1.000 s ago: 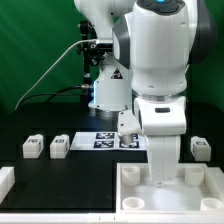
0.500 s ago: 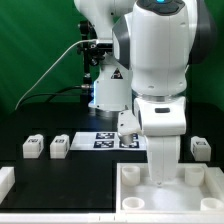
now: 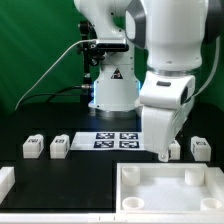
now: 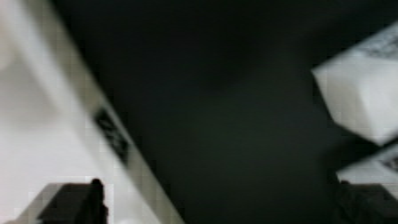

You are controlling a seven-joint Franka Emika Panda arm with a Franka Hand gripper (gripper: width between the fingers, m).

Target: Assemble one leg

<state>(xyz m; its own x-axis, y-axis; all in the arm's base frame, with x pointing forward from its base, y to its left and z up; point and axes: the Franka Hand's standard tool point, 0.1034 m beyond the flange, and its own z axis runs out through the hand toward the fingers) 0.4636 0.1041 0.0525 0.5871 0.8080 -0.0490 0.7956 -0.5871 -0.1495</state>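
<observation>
Four small white legs with tags lie on the black table: two at the exterior view's left [image 3: 33, 147] [image 3: 60, 146], one at the right [image 3: 200, 148], and one [image 3: 174, 150] partly hidden behind my gripper [image 3: 164, 153]. The gripper hangs low over the table just in front of that leg, between the marker board and the right-hand legs. In the wrist view the gripper [image 4: 221, 188] is open and empty, with dark fingers [image 4: 71, 203] wide apart over bare black table. A blurred white block, probably a leg [image 4: 365, 85], lies beside one finger.
The marker board [image 3: 104, 141] lies at the table's middle; the tray's white edge with a tag shows in the wrist view [image 4: 54, 110]. The large white rimmed tray [image 3: 135, 196] sits at the front right. Another white part [image 3: 5, 180] is at the front left edge.
The arm has risen from over the tray and swung back and toward the exterior view's right. The gripper now hangs by the leg beyond the tray. The legs and tray have not moved.
</observation>
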